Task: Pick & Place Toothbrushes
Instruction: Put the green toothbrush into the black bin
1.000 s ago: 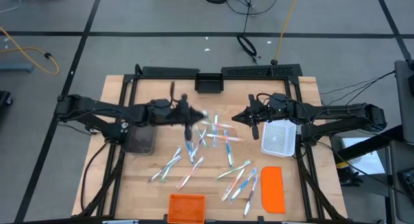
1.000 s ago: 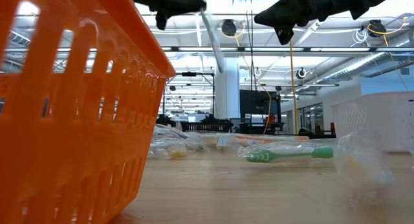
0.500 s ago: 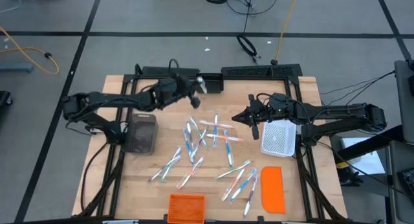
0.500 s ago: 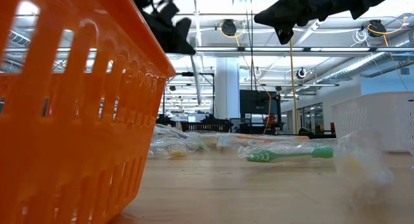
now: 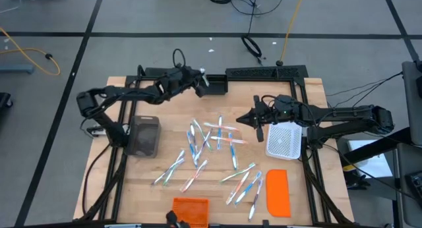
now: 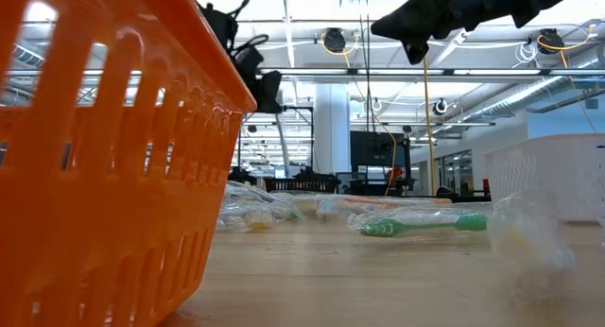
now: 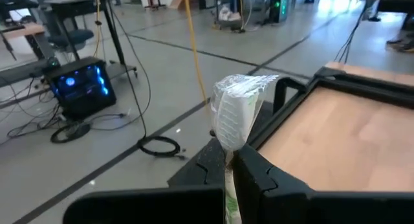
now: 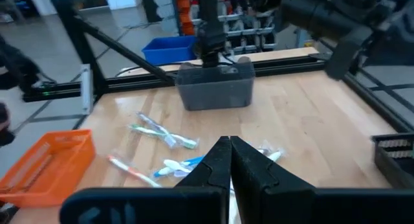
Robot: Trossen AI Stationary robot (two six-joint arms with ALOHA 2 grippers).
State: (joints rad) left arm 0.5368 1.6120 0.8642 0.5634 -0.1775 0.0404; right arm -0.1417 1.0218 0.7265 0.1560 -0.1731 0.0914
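A: Left tool at the desk's far edge — why? Pinching a wrapped toothbrush, likely carrying it to a bin.

B: Right tool pressed together, empty, over the remaining brushes.

Overhead looking down, table-level looking across, two wrist views

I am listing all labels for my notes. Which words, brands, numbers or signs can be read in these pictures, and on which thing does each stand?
None can be read.
Toothbrushes: wrappers show colour only, any print too small.
Wrapped toothbrush in the left pincer: no legible print.
Orange basket, white basket, orange lid, grey bin: no lettering visible.
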